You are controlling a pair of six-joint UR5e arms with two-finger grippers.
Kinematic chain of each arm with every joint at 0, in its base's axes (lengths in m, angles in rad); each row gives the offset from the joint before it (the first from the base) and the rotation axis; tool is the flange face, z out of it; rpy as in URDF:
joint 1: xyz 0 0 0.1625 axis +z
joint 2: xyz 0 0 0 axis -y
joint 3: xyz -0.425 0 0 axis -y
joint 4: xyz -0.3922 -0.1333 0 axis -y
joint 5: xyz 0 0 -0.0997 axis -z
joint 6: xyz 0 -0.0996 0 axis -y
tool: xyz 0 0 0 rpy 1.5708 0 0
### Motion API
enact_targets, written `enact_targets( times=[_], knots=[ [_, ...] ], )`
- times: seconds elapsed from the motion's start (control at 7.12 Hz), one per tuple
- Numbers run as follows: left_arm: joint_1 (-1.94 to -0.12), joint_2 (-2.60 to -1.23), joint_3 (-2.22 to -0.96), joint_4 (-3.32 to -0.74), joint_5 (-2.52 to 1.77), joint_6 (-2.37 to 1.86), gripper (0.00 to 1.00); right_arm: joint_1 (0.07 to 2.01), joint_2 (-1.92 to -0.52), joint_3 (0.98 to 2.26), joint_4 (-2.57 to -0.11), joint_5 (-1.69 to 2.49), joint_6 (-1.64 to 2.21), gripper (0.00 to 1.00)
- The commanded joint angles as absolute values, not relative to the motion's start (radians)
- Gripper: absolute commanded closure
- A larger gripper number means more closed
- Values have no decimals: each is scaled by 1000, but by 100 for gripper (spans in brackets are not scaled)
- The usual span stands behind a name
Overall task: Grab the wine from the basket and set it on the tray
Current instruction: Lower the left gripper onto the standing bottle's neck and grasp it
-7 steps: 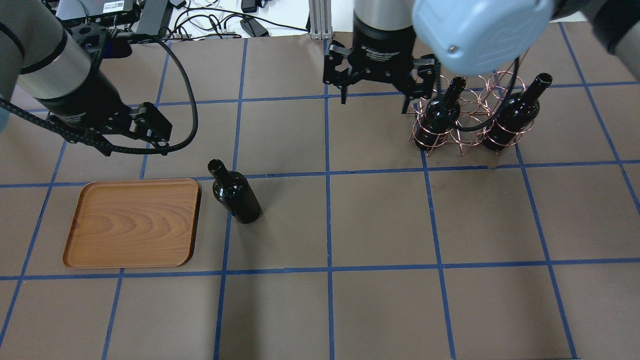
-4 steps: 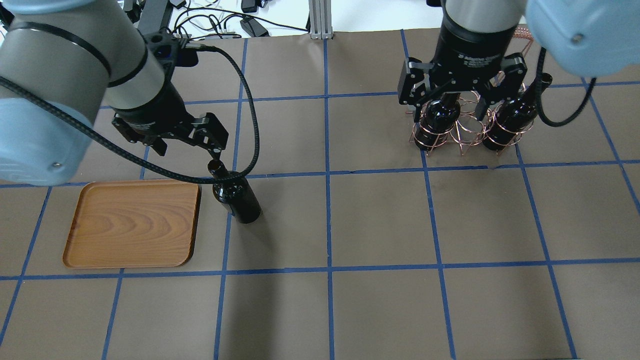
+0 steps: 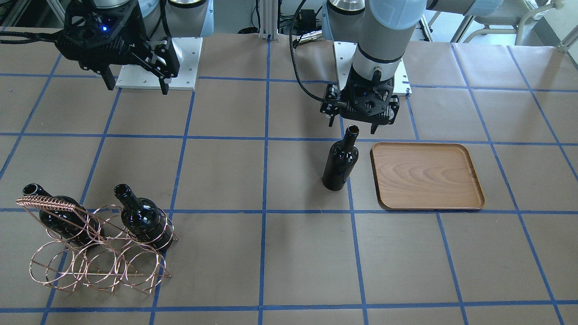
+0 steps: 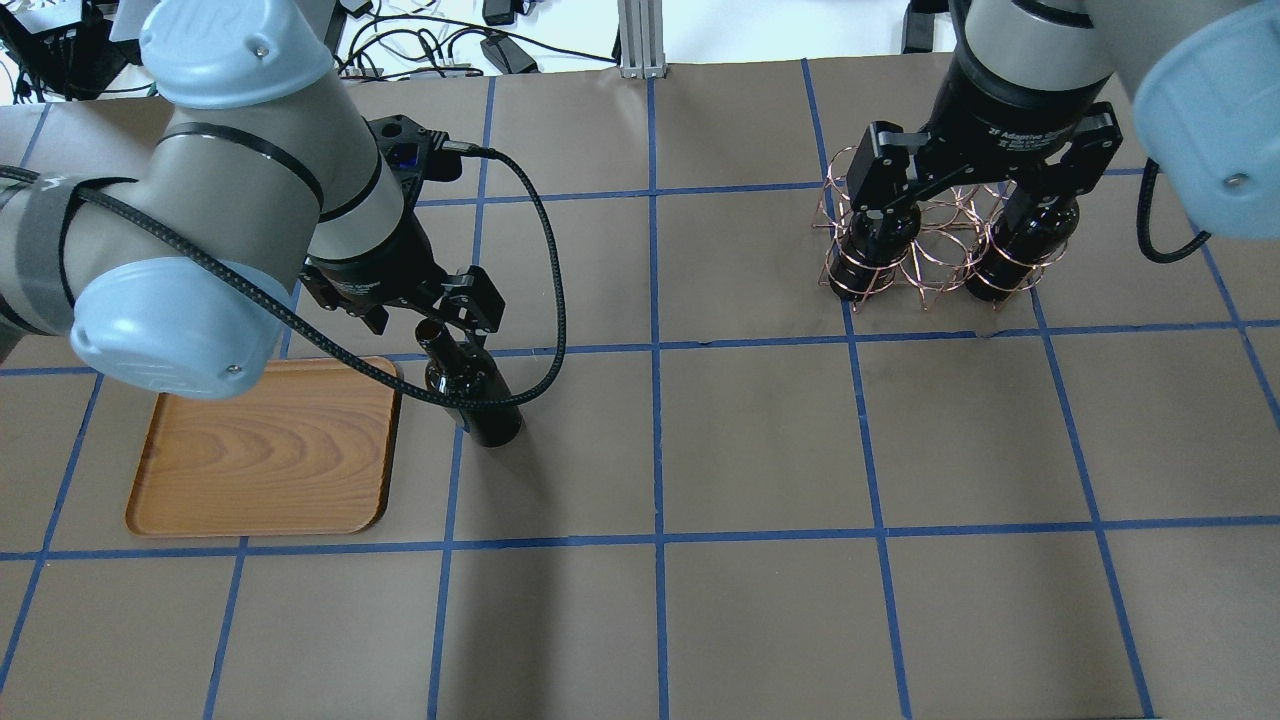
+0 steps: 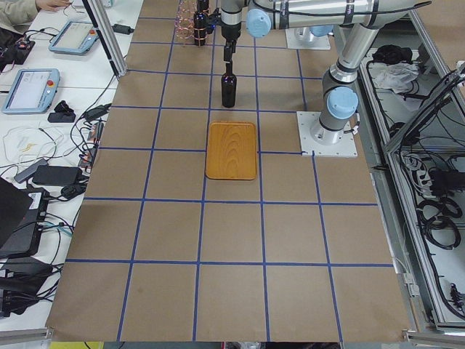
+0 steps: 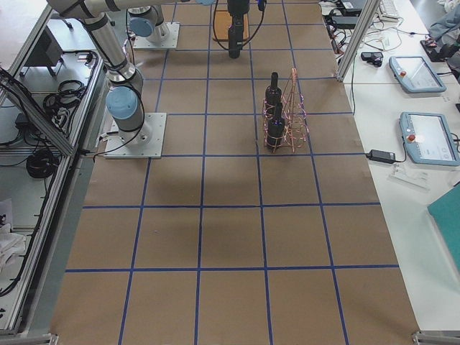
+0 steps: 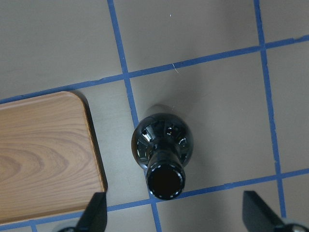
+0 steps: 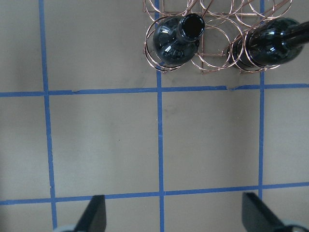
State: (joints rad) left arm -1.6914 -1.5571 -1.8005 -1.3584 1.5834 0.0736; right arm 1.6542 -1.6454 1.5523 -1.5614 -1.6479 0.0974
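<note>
One wine bottle [image 4: 472, 385] stands upright on the table just right of the wooden tray [image 4: 265, 445]. It also shows in the front view [image 3: 341, 162] and from above in the left wrist view [image 7: 163, 150]. My left gripper [image 4: 430, 318] is open and hovers just above the bottle's mouth, not touching it. Two more wine bottles [image 4: 875, 240] [image 4: 1015, 250] stand in the outer loops of the copper wire basket [image 4: 925, 245]. My right gripper [image 4: 985, 190] is open and empty, high up in front of the basket. The tray holds nothing.
The basket [image 3: 95, 257] stands at the far right of the table, its coil handle [image 3: 45, 203] up over the bottles. Brown paper with blue tape lines covers the table. Cables and a metal post [image 4: 635, 35] lie beyond the back edge.
My left arm has swung right and forward, from behind the tray to over the standing bottle. My right arm has moved right, to a place in front of the basket. Both grippers stay open.
</note>
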Motion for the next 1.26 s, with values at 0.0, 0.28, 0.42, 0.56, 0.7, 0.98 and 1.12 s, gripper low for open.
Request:
enact_targets(
  times=[0.0, 0.28, 0.42, 0.56, 0.7, 0.98, 1.12],
  knots=[
    [-1692, -1597, -1824, -1342, 1586, 89, 3, 1655, -1651, 1548, -1635, -1644, 101, 0],
    [-1690, -1601, -1836, -1342, 1583, 126, 27, 1663, -1648, 1554, -1637, -1641, 104, 0],
    [-1690, -1601, -1836, -1342, 1583, 126, 36, 1663, -1647, 1554, -1626, -1644, 104, 0],
    [-1690, -1603, -1833, -1342, 1582, 126, 42, 1664, -1647, 1554, -1625, -1625, 106, 0],
    [-1687, -1603, -1829, -1350, 1580, 129, 58, 1664, -1649, 1552, -1618, -1605, 109, 0],
    [-1686, -1603, -1825, -1351, 1580, 129, 94, 1654, -1648, 1537, -1594, -1603, 117, 0],
    [-1686, -1603, -1824, -1350, 1580, 129, 100, 1652, -1646, 1529, -1577, -1603, 117, 0]
  ],
)
